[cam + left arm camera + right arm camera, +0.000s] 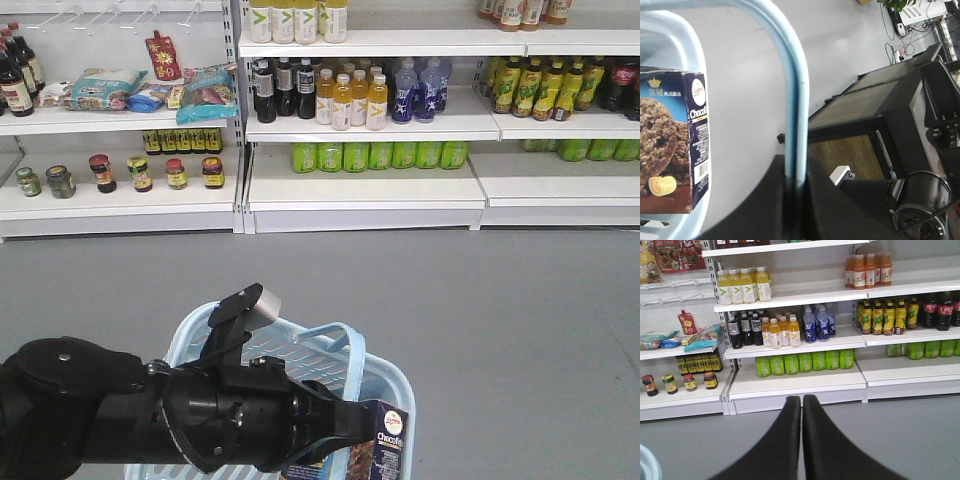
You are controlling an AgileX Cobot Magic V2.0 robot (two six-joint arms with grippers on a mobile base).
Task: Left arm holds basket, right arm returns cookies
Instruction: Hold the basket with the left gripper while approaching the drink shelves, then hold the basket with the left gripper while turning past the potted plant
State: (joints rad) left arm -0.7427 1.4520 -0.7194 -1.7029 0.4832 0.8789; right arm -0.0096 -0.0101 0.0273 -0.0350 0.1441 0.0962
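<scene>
Holding the basket (pixel 190 330) by its handle (pixel 792 100), the left gripper (pixel 796 186) has its fingers clamped tight on that blue loop. The cookies (pixel 392 445) stand upright inside, at the basket's 5 o'clock corner in the front view. The right gripper (pixel 801 407) faces the shelves (pixel 795 382), fingers pressed together on nothing, with the basket rim at its 8 o'clock. The pick looks not yet begun. By my judgement, the right arm must next swing toward 8 o'clock, open, and close on the box.
</scene>
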